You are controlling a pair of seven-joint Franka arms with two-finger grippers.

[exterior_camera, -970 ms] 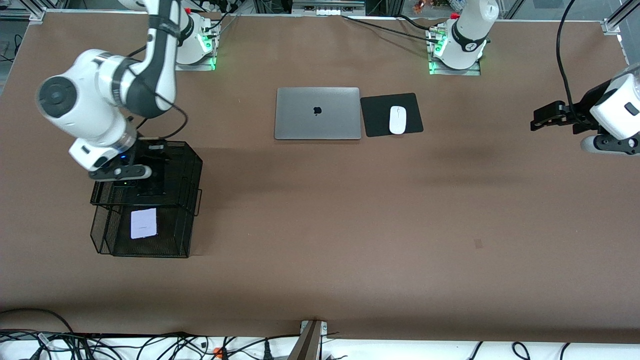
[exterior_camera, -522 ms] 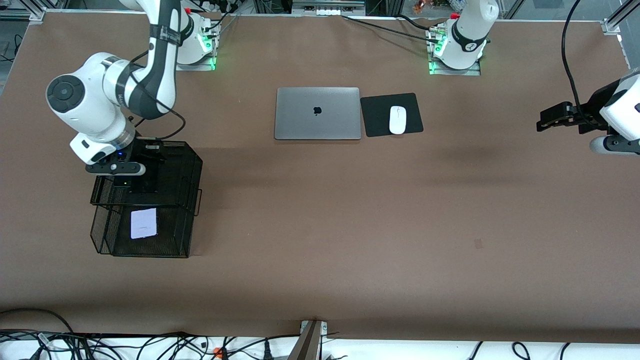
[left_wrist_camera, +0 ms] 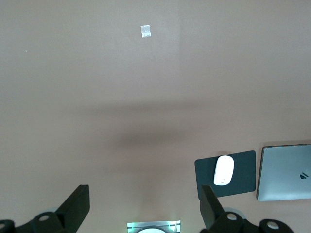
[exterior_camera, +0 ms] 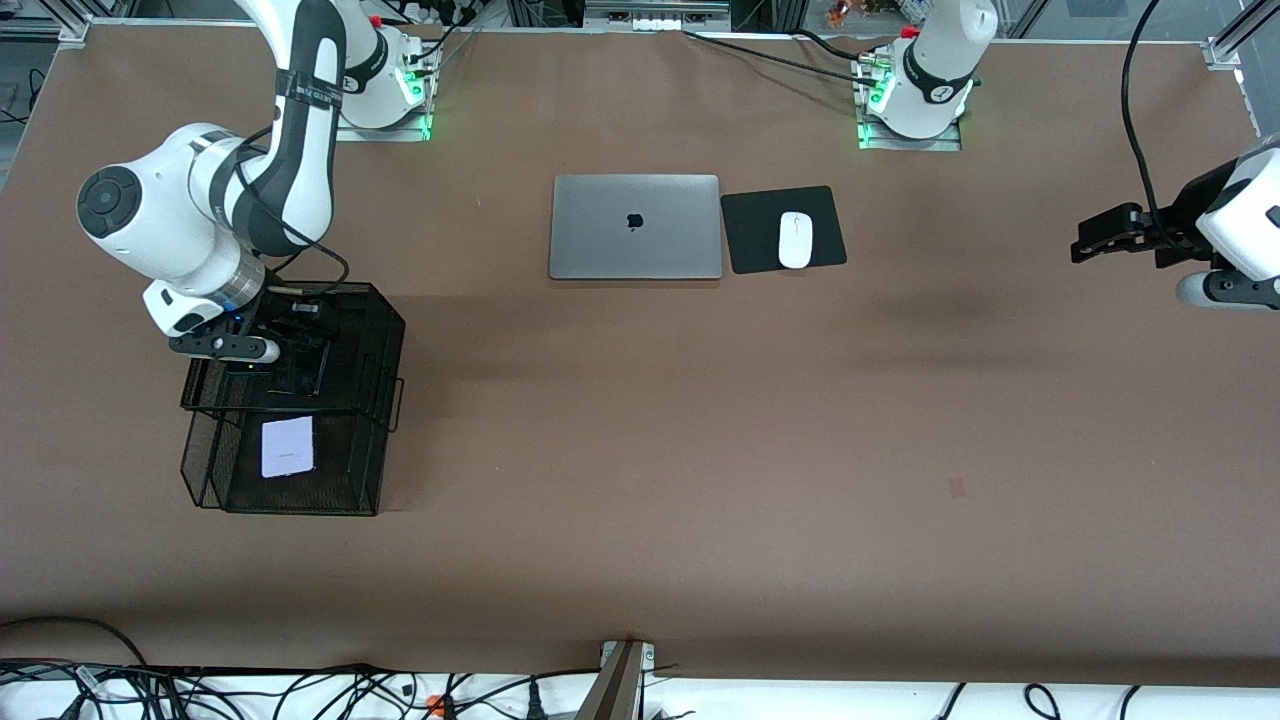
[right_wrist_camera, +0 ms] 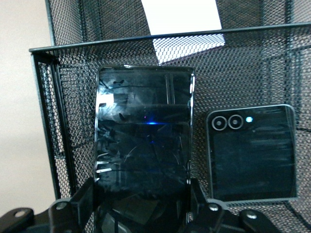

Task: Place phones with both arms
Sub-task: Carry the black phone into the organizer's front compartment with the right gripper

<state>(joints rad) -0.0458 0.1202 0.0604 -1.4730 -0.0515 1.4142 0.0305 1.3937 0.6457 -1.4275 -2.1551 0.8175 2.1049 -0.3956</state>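
My right gripper (exterior_camera: 292, 335) (right_wrist_camera: 141, 196) is shut on the long black phone (right_wrist_camera: 143, 131) (exterior_camera: 303, 358), one finger on each long edge. It holds the phone over the upper tier of the black mesh organizer (exterior_camera: 385, 325). A small squarish black phone (right_wrist_camera: 252, 153) with two camera rings lies in that tier beside it. The pale lavender-white phone (exterior_camera: 287, 446) (right_wrist_camera: 182, 17) lies flat in the lower tier, nearer the front camera. My left gripper (exterior_camera: 1090, 236) (left_wrist_camera: 143, 206) hangs open and empty over bare table at the left arm's end.
A closed silver laptop (exterior_camera: 635, 226) lies mid-table toward the robots' bases. Beside it a white mouse (exterior_camera: 795, 240) rests on a black pad (exterior_camera: 750, 235). Cables run along the table's front edge (exterior_camera: 300, 690). A small mark (exterior_camera: 956, 487) shows on the brown tabletop.
The right arm has shifted its wrist and elbow over the organizer, and the long black phone now sits at a slightly different angle. The left gripper drew back a little toward its end.
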